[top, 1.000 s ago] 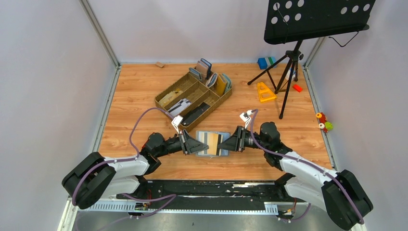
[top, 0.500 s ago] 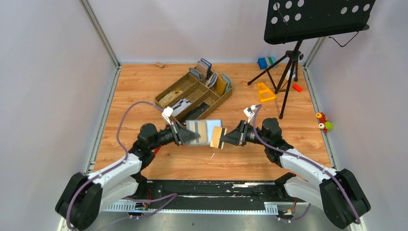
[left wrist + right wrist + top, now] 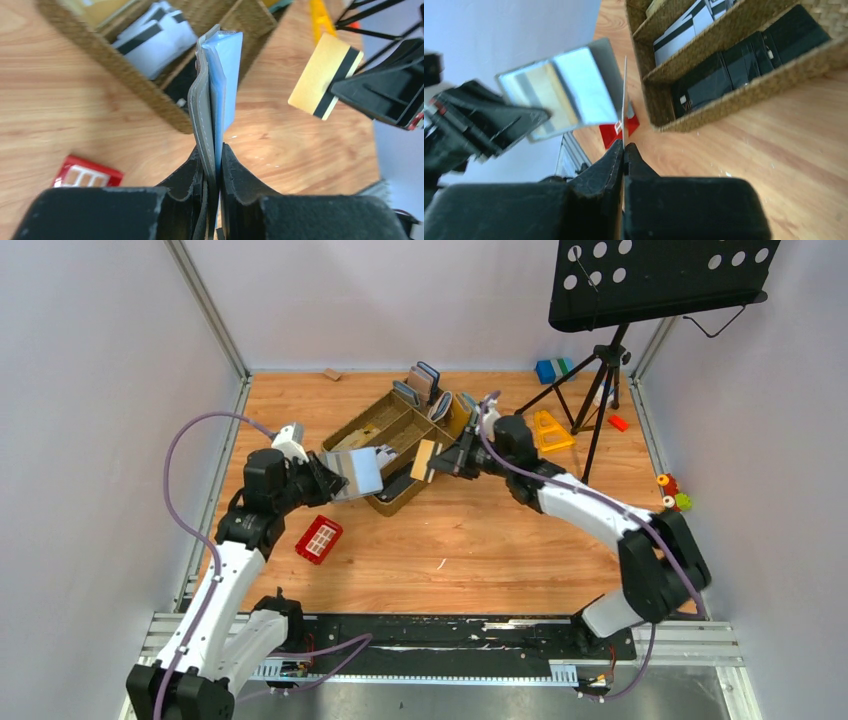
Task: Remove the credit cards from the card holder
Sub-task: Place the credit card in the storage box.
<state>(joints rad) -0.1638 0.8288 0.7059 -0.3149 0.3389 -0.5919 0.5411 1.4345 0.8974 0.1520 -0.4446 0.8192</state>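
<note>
– 1 card (image 3: 325, 75), right tool (image 3: 624, 147) pinching it over the tray (image 3: 115, 65), near edge. And the card holder (image 3: 220, 75)?
– Clamped in left tool (image 3: 212, 150), over tray's left edge. Risk: edge-only pinch, card slips onto counter (image 3: 480, 540).

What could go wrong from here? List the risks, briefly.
1. The right gripper pinches the gold card only at one edge. The card may slip and fall outside the wicker tray.
2. The left gripper holds the card holder by its lower edge, in the air. It could pivot, or spill what looks like another card.
</note>
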